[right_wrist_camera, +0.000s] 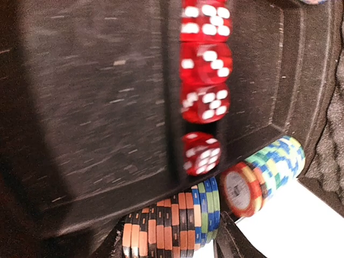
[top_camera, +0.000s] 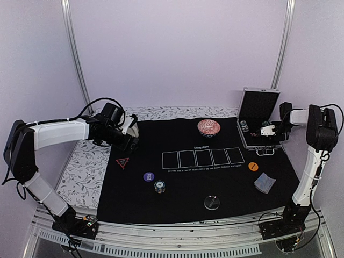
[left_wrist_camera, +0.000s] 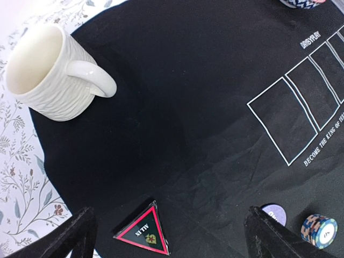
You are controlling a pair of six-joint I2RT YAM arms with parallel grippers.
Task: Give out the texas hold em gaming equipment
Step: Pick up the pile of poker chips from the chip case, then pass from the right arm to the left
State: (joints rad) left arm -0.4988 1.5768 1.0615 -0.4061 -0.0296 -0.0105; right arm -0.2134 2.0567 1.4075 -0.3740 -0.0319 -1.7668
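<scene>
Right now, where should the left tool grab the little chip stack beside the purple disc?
Probably across the striped sides of the chip stack, coming from above: it is a short upright cylinder, and the purple disc lies just clear of it.

The red-edged black triangle [left_wrist_camera: 143,231] carries "ALL IN" in pale letters. On the black mat [left_wrist_camera: 215,107], a white line of print [left_wrist_camera: 324,141] reads "BECOME THE KING OF TEX", cut off at the frame edge. A small logo [left_wrist_camera: 310,41] ends in "PLAY".
</scene>
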